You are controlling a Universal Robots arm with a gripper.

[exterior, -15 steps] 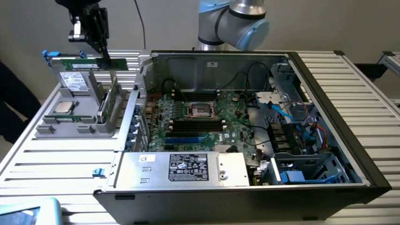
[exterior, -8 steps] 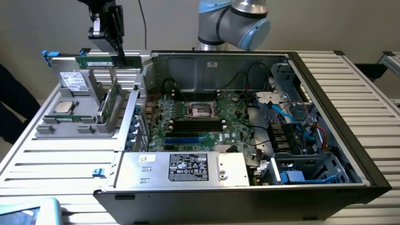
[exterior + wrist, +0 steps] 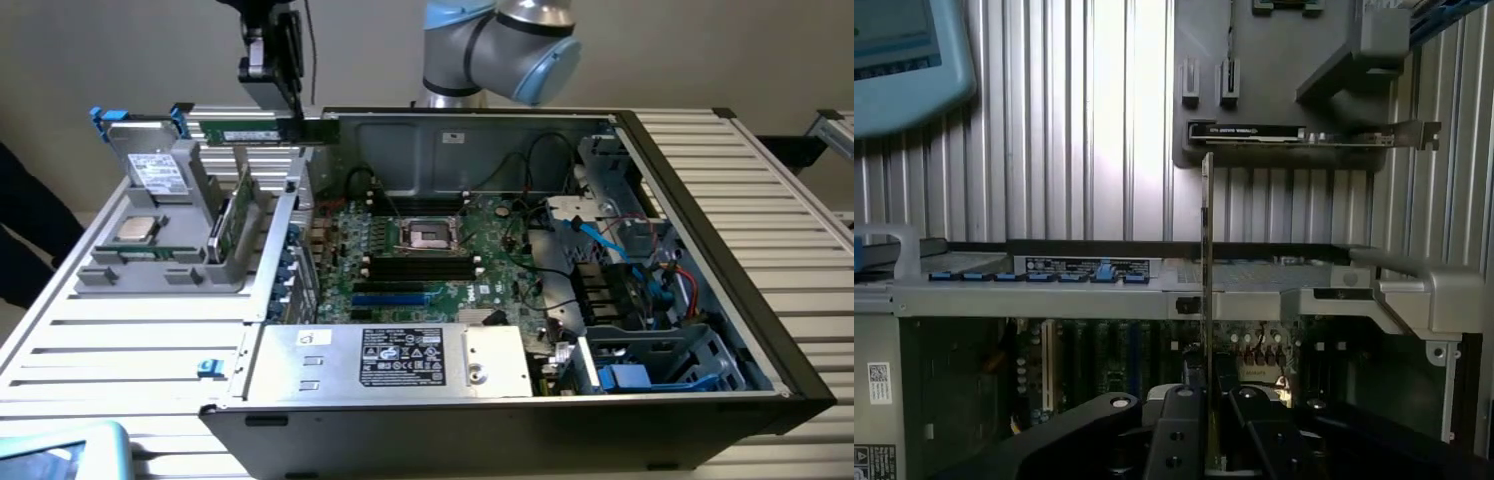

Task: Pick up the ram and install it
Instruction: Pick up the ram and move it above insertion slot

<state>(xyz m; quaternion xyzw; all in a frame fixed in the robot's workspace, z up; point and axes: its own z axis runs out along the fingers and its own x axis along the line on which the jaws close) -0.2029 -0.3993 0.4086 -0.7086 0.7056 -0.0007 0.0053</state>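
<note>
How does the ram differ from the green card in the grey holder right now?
The ram hangs in the air, clamped in the gripper; the green card stands slotted in the grey holder. The ram is a narrow stick held level; the green card is broader. Both are green circuit boards.

Arm [image 3: 505, 40]: silver-grey rounded joints, light blue caps. Thin black cable [image 3: 308, 35] beside wrist. Gripper [image 3: 1206, 395]: matte black, angular; two flat fingers [image 3: 1176, 430]; small round screws [image 3: 1119, 402] on linkage.
</note>
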